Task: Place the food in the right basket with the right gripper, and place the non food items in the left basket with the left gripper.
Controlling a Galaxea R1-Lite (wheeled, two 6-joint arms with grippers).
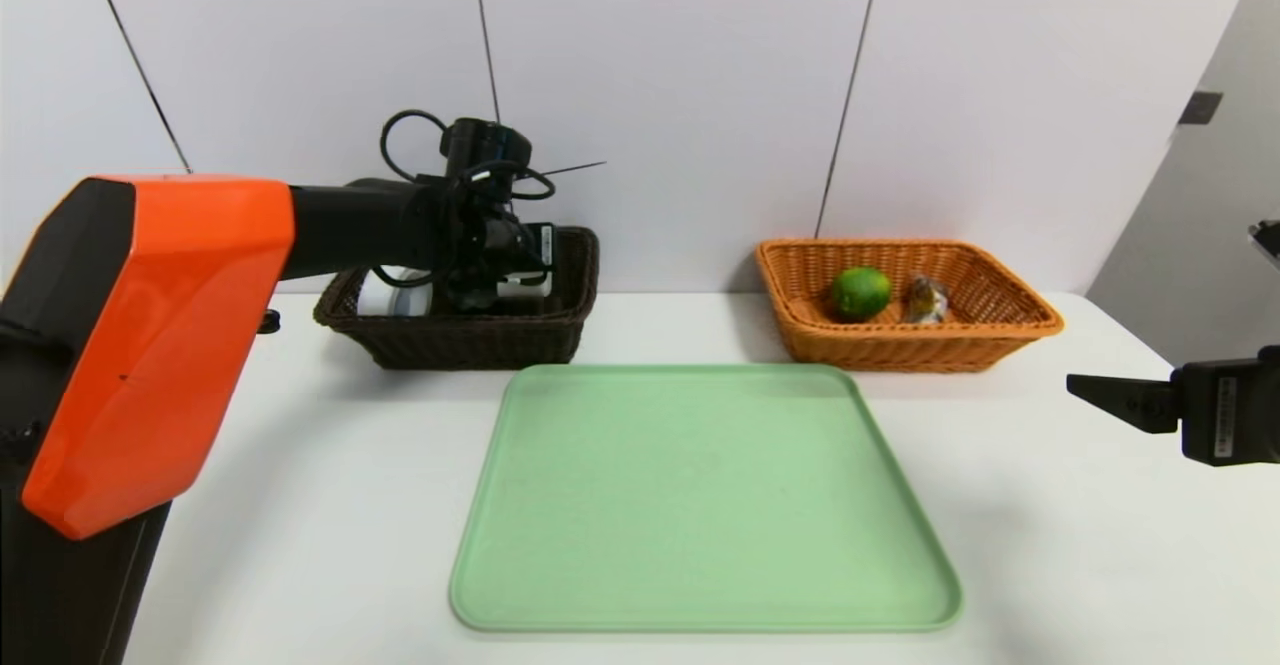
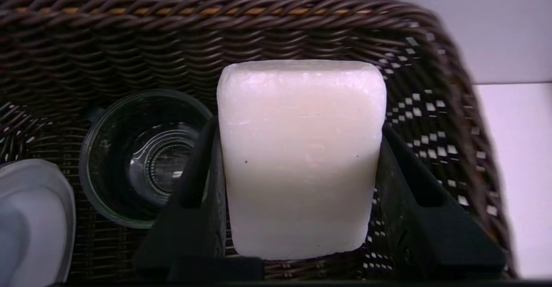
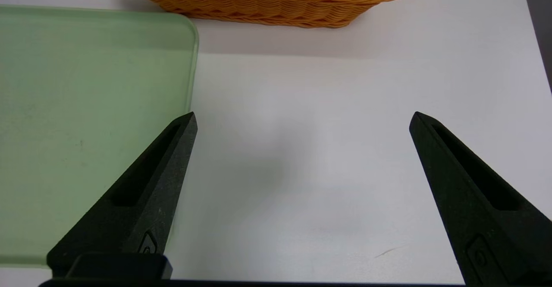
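Left claw [image 2: 299, 157] pinching white bar [image 2: 302, 157] inside dark basket [image 1: 480, 343], beside glass cup [image 2: 146, 157]. Right claw [image 3: 303, 121] spread above worktop [image 3: 310, 170], near its right edge. Lime [image 1: 861, 293] in orange basket [image 1: 920, 350].

Reference: green tray [image 1: 705, 500]. Behind its left corner, the dark brown basket [image 1: 470, 345] is positioned; a white roll [image 1: 395, 295] and a white bar [image 1: 525, 285] are partly hidden there by the left gripper [image 1: 500, 290]. Behind the tray's right side — the orange basket [image 1: 920, 350], in which a lime [image 1: 861, 293] and wrapped sweets [image 1: 926, 300] are contained. The right gripper [image 1: 1120, 400] is located right of the tray.
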